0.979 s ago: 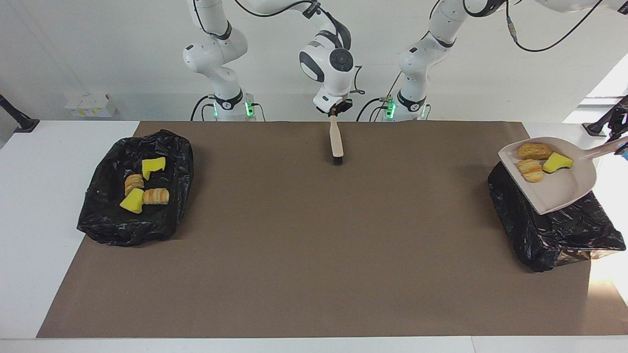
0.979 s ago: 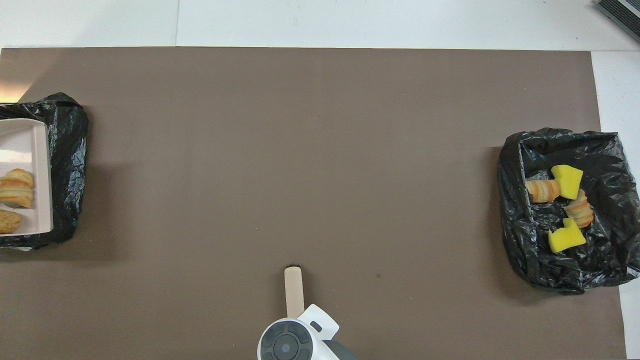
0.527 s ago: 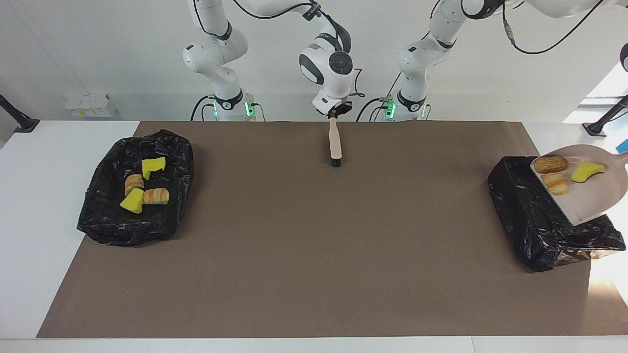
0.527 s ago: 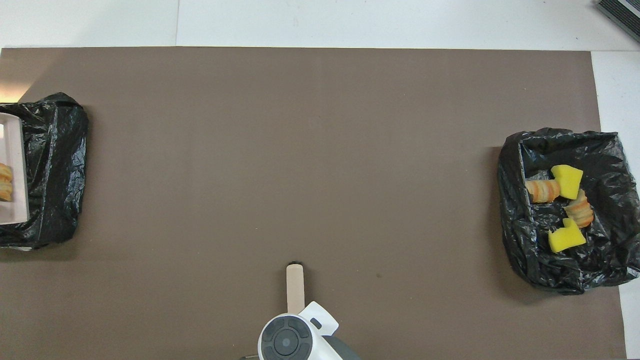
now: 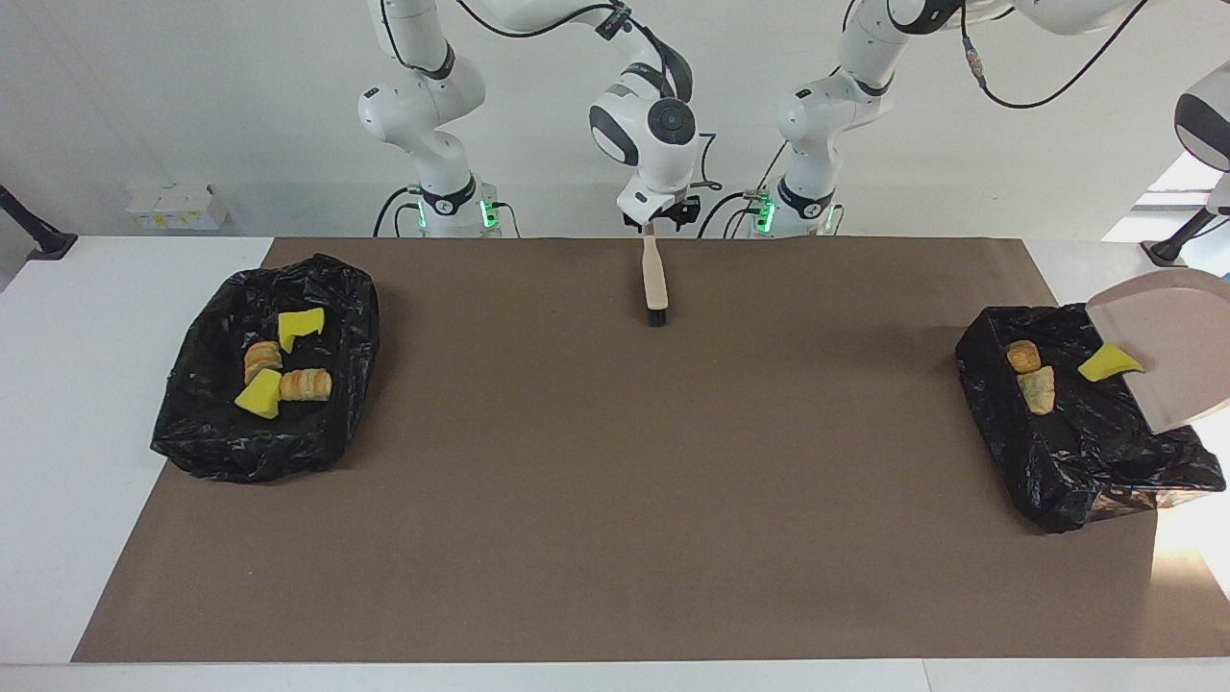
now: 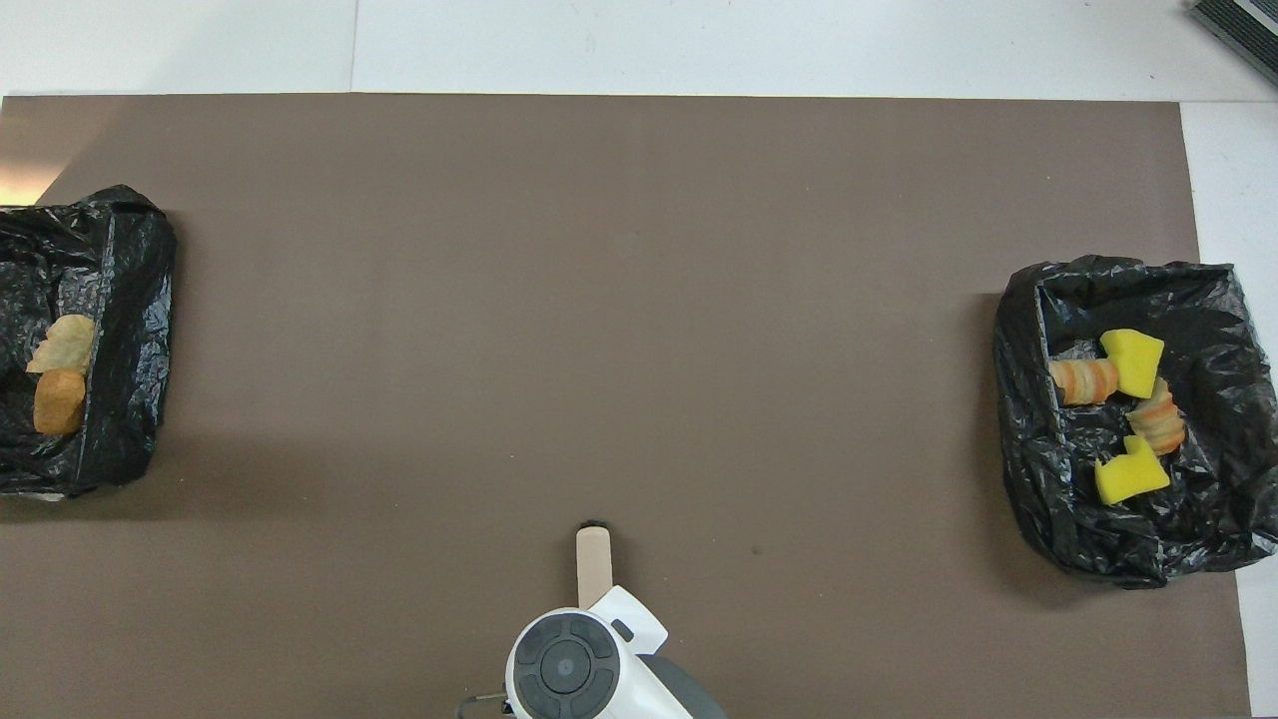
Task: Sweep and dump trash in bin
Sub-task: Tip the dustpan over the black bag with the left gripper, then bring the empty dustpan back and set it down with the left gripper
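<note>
The beige dustpan [image 5: 1168, 351] hangs steeply tilted over the black-lined bin [image 5: 1076, 442] at the left arm's end of the table. The left arm holds it from outside the picture, so my left gripper is out of view. Two brown bread chunks [image 5: 1022, 356] [image 5: 1038, 390] lie in that bin, also seen from overhead [image 6: 58, 401]. A yellow sponge [image 5: 1110, 365] sits at the dustpan's lower lip. My right gripper [image 5: 658, 217] is at the top of the brush [image 5: 655, 279] handle, with the black bristles on the mat.
A second black-lined bin [image 5: 259, 404] at the right arm's end holds several yellow sponge and bread scraps [image 6: 1128, 399]. The brown mat [image 5: 615, 481] covers the table between the bins. From overhead, the right arm's wrist [image 6: 564, 667] covers the brush's near end.
The dustpan swung toward the table's end and tipped up steeply. Both bread chunks slid off it into the bin and the sponge slid to its lip. The right hand rose slightly.
</note>
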Tool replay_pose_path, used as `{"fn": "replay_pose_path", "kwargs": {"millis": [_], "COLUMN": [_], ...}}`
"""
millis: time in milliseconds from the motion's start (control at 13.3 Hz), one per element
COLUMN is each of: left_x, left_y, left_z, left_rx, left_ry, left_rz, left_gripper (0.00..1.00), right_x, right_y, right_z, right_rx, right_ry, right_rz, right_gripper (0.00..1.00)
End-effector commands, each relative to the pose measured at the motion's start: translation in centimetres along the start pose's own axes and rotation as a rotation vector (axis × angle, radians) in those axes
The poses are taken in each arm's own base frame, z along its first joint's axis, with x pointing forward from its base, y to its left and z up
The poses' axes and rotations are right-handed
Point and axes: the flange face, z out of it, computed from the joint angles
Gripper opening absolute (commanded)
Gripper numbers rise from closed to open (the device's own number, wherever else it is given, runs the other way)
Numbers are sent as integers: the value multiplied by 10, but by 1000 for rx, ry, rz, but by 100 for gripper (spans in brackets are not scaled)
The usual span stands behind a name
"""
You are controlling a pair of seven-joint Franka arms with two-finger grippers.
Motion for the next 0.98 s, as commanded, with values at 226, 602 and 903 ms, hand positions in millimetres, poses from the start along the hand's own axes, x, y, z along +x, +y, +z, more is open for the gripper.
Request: {"fn": "replay_pose_path", "kwargs": {"millis": [226, 602, 903], "left_x": [26, 76, 135], "left_y": [19, 14, 11], "left_z": [-19, -51, -88], "left_rx": [-34, -72, -130], "left_ry": [-7, 144, 314], "left_rz": [-103, -274, -470], "left_gripper": [0, 0, 0], "right_x": [-1, 57, 80], "right_y": [65, 193, 237], "right_z": [-123, -265, -310], "right_rx": [65, 123, 8], "right_ry": [99, 113, 240], "right_rz": [52, 197, 137], "right_gripper": [100, 100, 100]}}
